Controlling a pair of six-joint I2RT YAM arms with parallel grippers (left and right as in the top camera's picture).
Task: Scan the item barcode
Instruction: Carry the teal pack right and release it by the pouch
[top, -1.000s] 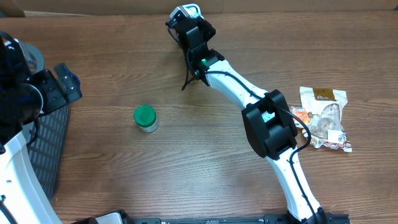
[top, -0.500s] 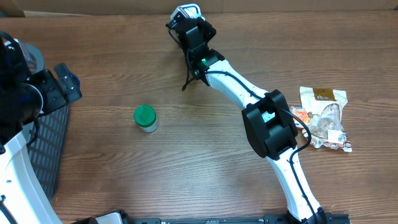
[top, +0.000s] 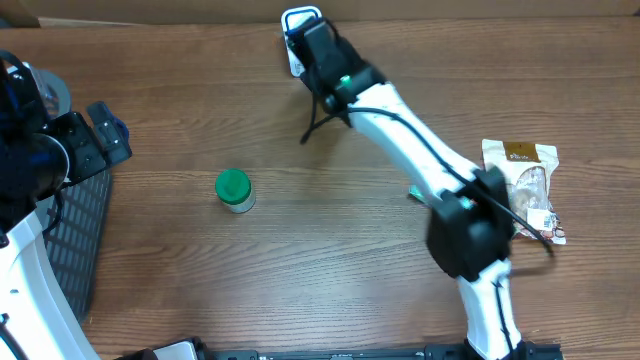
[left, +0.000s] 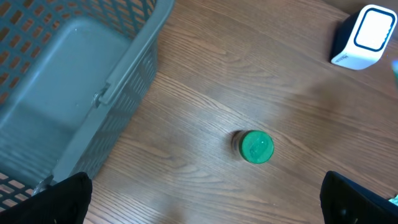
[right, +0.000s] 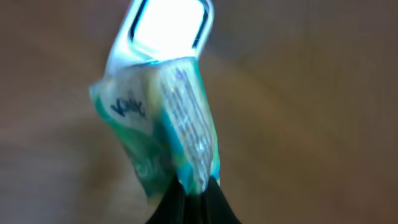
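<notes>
My right gripper (right: 193, 194) is shut on the bottom edge of a teal and green crinkly packet (right: 163, 121). It holds the packet upright right in front of the white, blue-rimmed scanner (right: 170, 23). The right wrist view is blurred and no barcode is readable. Overhead, the scanner (top: 299, 22) stands at the table's far edge with the right gripper (top: 322, 52) just beside it; the packet is hidden there. My left gripper (left: 202, 199) hangs wide open and empty, high over the table's left side.
A green-lidded jar (top: 233, 189) stands left of centre, also in the left wrist view (left: 256, 147). A grey basket (left: 74, 74) lies at the left edge. A clear snack bag (top: 522, 190) lies at the right, next to the right arm's elbow.
The right arm has swung: its elbow moved right and toward the near edge, and the wrist shifted slightly right, uncovering more of the scanner. The left arm has stayed still.
</notes>
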